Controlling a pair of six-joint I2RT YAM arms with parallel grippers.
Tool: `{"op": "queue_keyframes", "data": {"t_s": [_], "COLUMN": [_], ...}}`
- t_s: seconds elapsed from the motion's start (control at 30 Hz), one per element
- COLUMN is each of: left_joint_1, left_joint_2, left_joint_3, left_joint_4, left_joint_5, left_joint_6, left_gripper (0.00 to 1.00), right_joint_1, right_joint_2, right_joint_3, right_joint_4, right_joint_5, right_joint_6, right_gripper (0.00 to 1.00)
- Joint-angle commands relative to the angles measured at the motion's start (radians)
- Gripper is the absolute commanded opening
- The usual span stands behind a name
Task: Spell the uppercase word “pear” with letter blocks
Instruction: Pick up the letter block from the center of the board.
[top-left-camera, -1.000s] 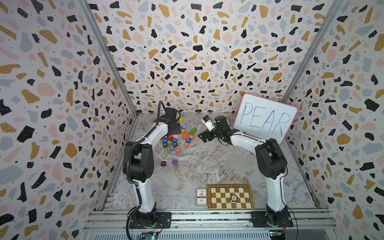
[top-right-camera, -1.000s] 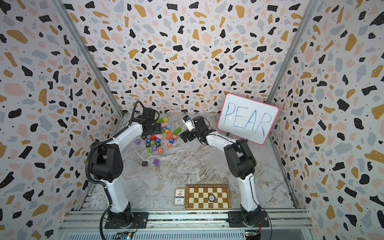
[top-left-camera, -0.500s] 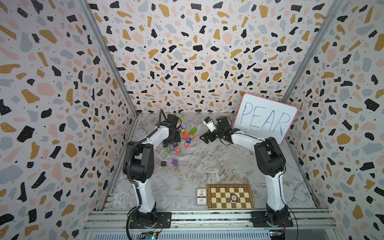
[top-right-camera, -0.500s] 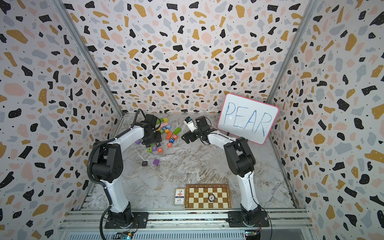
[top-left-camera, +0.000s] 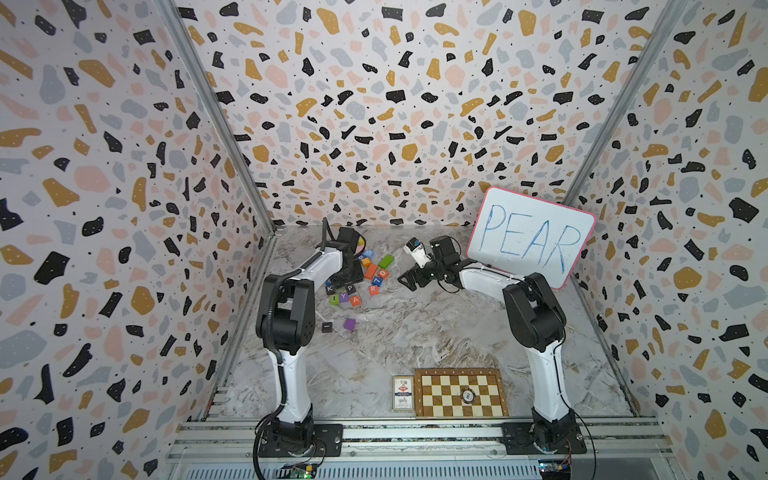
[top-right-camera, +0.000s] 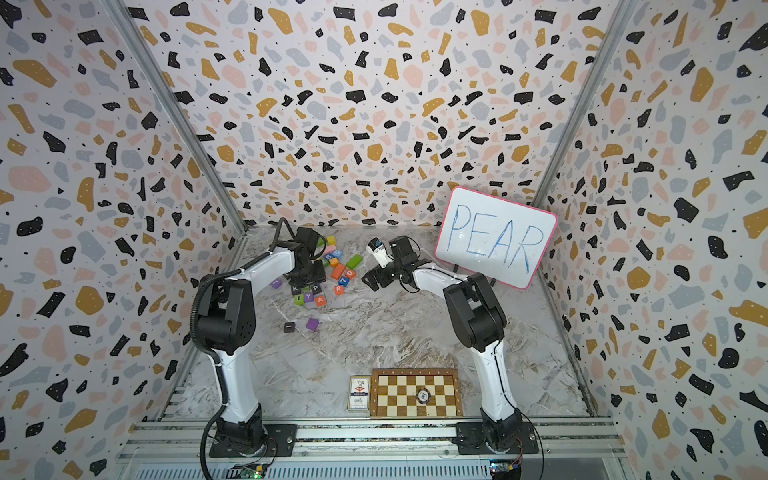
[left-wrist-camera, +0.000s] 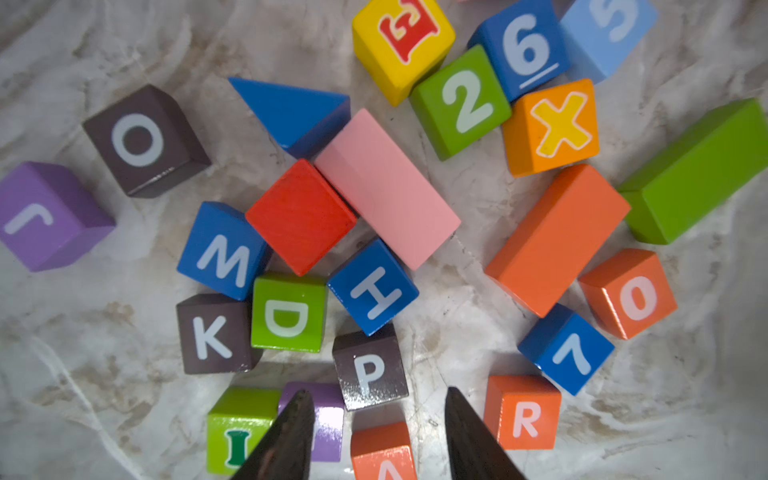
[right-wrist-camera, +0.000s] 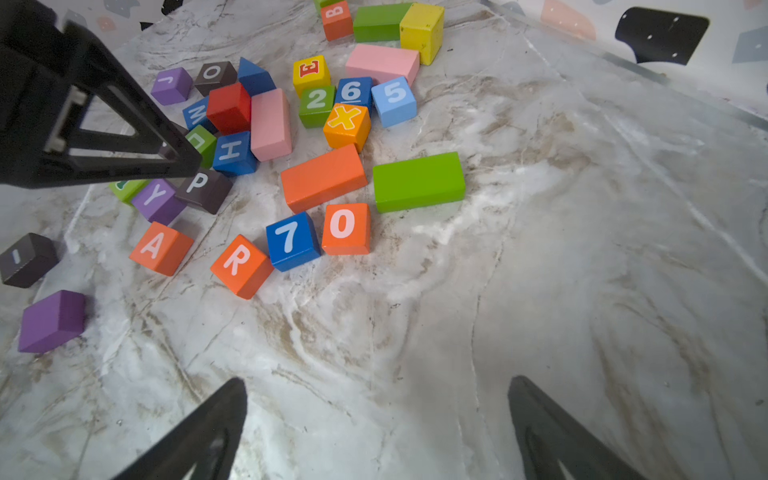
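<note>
Left claw (left-wrist-camera: 377, 390) hangs over the near edge of the block heap. Its two dark fingers (left-wrist-camera: 291, 436) are parted and grasp nothing. Their tips end just short of the blackish P block (left-wrist-camera: 370, 368), and the orange-red A block (right-wrist-camera: 161, 248) shows in the gap below them with space on either side. Right claw (right-wrist-camera: 377, 379) is spread wide and empty over bare worktop (right-wrist-camera: 582, 249), well apart from the heap.

Nearest the arm bases, a chessboard (top-left-camera: 461, 392) and a card box (top-left-camera: 403, 392) lie side by side. Farther in, a plain purple cube (top-left-camera: 349, 323) and a small dark cube (top-left-camera: 327, 327) sit alone. Next come the A block and the orange-red R block (right-wrist-camera: 241, 266), flat at the heap's near edge, with R touching a blue 7 (right-wrist-camera: 293, 241). P lies just behind A, against a purple Y (right-wrist-camera: 158, 199). Beyond are an orange brick (right-wrist-camera: 323, 178) and a green brick (right-wrist-camera: 417, 180). On the heap's far side, the yellow E block (left-wrist-camera: 403, 41) touches a green 2 (left-wrist-camera: 459, 102). Farthest back stands a whiteboard (top-left-camera: 532, 237) reading PEAR.
</note>
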Motion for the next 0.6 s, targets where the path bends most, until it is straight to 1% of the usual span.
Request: {"op": "queue_keyframes", "data": {"t_s": [0.0, 0.13, 0.33, 0.57], "left_joint_1": [-0.003, -0.004, -0.004, -0.004], "left_joint_2": [0.023, 0.04, 0.088, 0.116], "left_joint_3": [0.04, 0.047, 0.066, 0.065], "left_joint_4": [-0.033, -0.036, -0.047, -0.044], "left_joint_5": [-0.009, -0.031, -0.035, -0.05], "left_joint_6": [-0.01, -0.006, -0.004, -0.004], "left_gripper": [0.49, 0.48, 0.44, 0.42], "right_joint_1": [-0.005, -0.008, -0.014, -0.013], "right_joint_2": [-0.003, 0.009, 0.023, 0.035], "right_joint_3": [0.034, 0.039, 0.044, 0.045], "right_joint_4": [-0.02, -0.018, -0.017, -0.011], "right_joint_5": [-0.018, -0.031, -0.044, -0.059], "right_joint_6": [-0.011, -0.007, -0.002, 0.007], "right_gripper": [1.0, 0.99, 1.0, 0.99]}}
